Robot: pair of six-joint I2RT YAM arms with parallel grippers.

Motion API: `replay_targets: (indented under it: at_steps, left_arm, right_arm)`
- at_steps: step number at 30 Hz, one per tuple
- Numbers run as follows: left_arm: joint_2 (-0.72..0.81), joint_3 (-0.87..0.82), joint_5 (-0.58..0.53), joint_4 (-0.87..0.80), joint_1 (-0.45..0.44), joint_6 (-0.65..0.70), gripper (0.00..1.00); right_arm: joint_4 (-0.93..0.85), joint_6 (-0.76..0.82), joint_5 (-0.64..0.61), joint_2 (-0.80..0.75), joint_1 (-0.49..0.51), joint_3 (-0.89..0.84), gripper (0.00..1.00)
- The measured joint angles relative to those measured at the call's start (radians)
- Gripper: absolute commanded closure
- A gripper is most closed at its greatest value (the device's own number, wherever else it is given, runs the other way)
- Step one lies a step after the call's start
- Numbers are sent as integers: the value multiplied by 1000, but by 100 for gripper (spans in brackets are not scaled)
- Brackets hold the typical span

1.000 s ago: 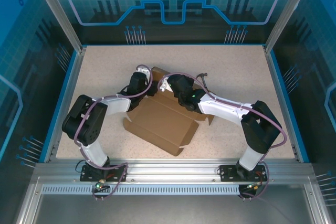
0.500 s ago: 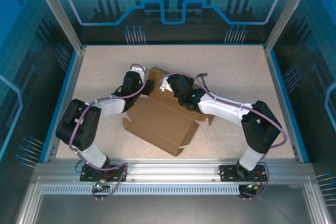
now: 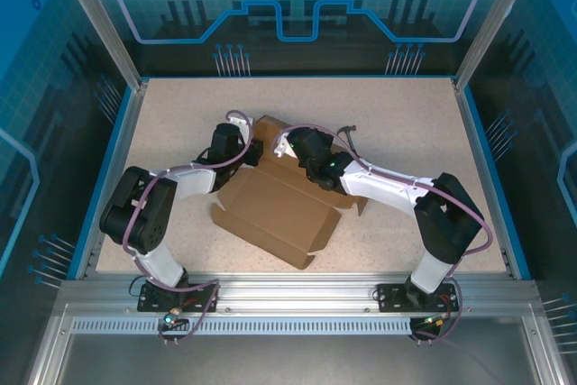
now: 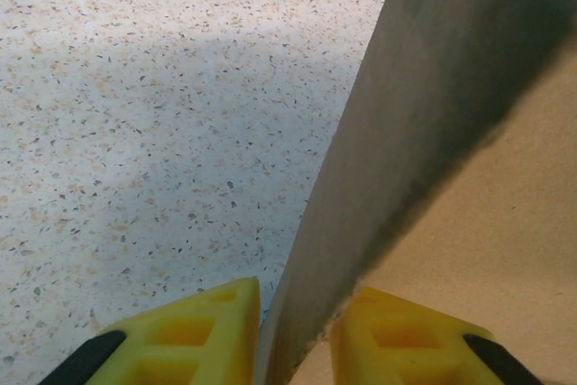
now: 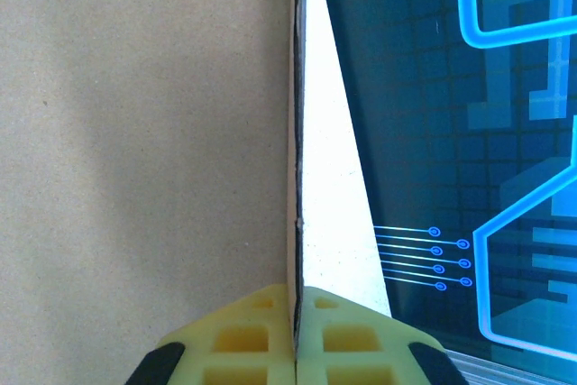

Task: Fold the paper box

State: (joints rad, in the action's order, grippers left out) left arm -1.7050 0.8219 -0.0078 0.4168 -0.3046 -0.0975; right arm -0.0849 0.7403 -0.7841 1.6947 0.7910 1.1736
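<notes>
paper box [image 3: 275,209] at centre of table [image 3: 406,123], far-left flap between left jaws; far edge between right jaws

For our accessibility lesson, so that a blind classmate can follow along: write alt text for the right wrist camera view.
The yellow-tipped right gripper is shut on the thin edge of the paper box, whose plain brown face covers the left half of the picture. To the right of that edge is a narrow wedge of pale table, then a dark blue patterned enclosure wall.
</notes>
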Motion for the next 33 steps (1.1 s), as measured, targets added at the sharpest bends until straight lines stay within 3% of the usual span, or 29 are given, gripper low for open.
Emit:
replay_targets:
  at_steps: [11,21,27,33]
  left_arm:
    - [-12,-9,5,53,0,28,88]
    - [-12,-72,6,174,0,77,94]
    - [-12,-92,9,220,0,79,94]
    - [-12,-100,29,244,0,82,94]
  right_arm:
    - [-20,-11,1,0,0,16,99]
    - [-109,-97,41,-3,17,65,65]
    - [-203,-198,147,-53,28,130,57]
    - [-272,-326,336,-104,15,238,55]
